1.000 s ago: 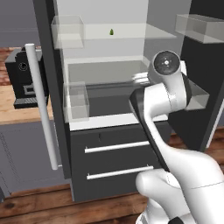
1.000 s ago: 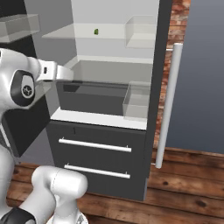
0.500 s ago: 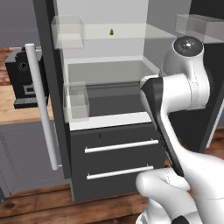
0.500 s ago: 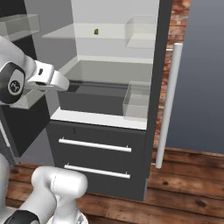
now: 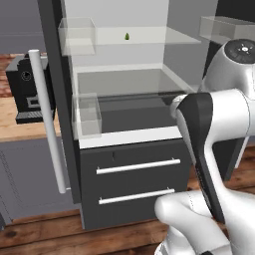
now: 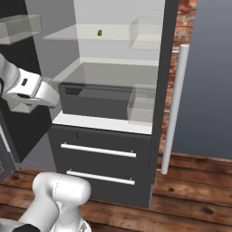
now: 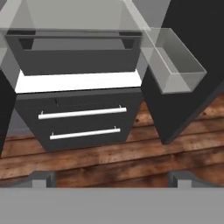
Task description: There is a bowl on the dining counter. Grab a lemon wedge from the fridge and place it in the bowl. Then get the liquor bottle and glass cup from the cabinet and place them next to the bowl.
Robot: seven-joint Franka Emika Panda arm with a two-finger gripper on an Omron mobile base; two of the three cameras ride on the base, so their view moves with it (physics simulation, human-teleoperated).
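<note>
The dark grey fridge (image 5: 130,174) stands with its doors swung open. A small green lemon wedge (image 5: 127,36) lies on the upper glass shelf, also seen in the right base view (image 6: 99,32). My hand (image 6: 34,90) hangs at the left of the fridge opening, well below and short of the wedge. In the hand view my gripper (image 7: 112,180) is open with nothing between its fingertips (image 7: 41,178), and it looks down at the fridge's lower drawers (image 7: 78,114) and the wood floor. The bowl, dining counter, liquor bottle and glass cup are out of view.
Clear door bins (image 5: 87,114) (image 6: 142,104) (image 7: 175,65) jut out on both sides of the opening. Long silver door handles (image 5: 47,119) (image 6: 174,108) stand on each side. A black coffee machine (image 5: 22,89) sits on a wooden worktop at the left. My upper arm (image 5: 219,124) blocks the right side.
The arm has swung back and away from the fridge shelves. My hand has dropped lower and moved left in the right base view. The fridge and lemon wedge have not moved.
</note>
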